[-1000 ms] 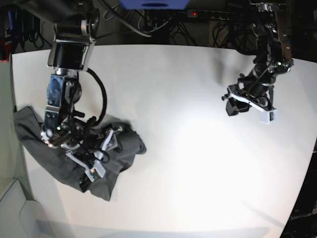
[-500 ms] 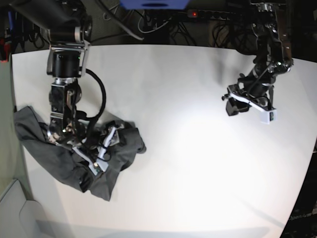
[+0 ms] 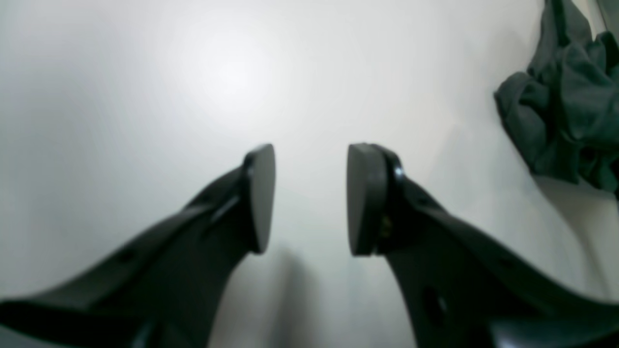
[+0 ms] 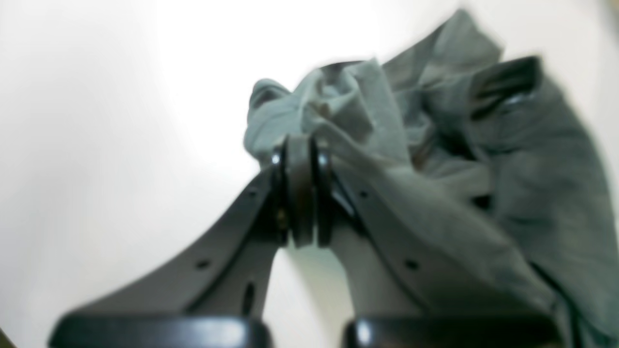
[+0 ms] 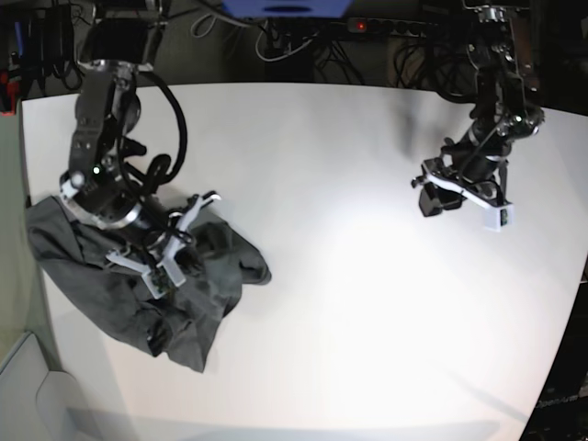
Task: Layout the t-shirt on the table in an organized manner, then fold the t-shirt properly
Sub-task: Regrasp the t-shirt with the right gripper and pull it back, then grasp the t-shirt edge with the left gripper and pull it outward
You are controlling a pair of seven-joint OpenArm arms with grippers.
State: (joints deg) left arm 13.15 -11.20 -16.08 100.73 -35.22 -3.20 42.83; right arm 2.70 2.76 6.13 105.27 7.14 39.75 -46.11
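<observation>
White table: crumpled t-shirt at eight o'clock, pinched by right gripper; left gripper released, well apart at two o'clock.

The base view looks down on the whole table; each wrist view peers close along its own fingers, all sharing the crumpled t-shirt

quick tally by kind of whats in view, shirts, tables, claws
shirt: 1, dark grey, crumpled
table: 1, white
claws: 2, left claw open over bare table, right claw shut on shirt
total: 4
</observation>
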